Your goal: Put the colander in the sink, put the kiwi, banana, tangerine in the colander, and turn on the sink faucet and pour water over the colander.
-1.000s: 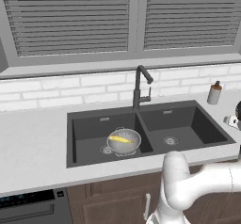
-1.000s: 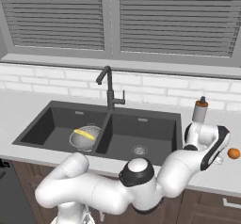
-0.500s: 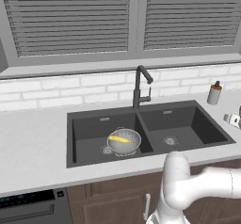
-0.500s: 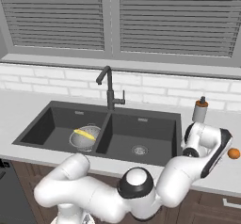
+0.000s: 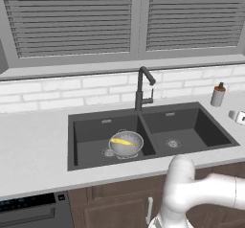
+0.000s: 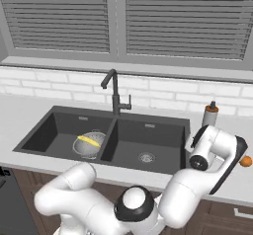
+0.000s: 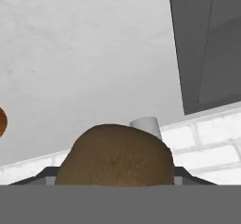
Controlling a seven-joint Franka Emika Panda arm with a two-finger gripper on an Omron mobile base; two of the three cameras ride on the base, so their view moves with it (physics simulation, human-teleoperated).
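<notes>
Kiwi [image 7: 115,155] sits right between the dark finger tips at the gripper [image 7: 113,183], jaws partly open around it; it's gripped and lifted. Colander [image 6: 90,144] with banana [image 6: 89,140] is in the left basin of the sink [image 6: 163,125]; tangerine [image 6: 245,161] on the far-right counter. Carry the kiwi to the colander.

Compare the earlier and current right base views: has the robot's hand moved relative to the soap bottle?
Yes. The hand sits just below and right of the soap bottle, beside the tangerine, but has moved and turned since.
</notes>
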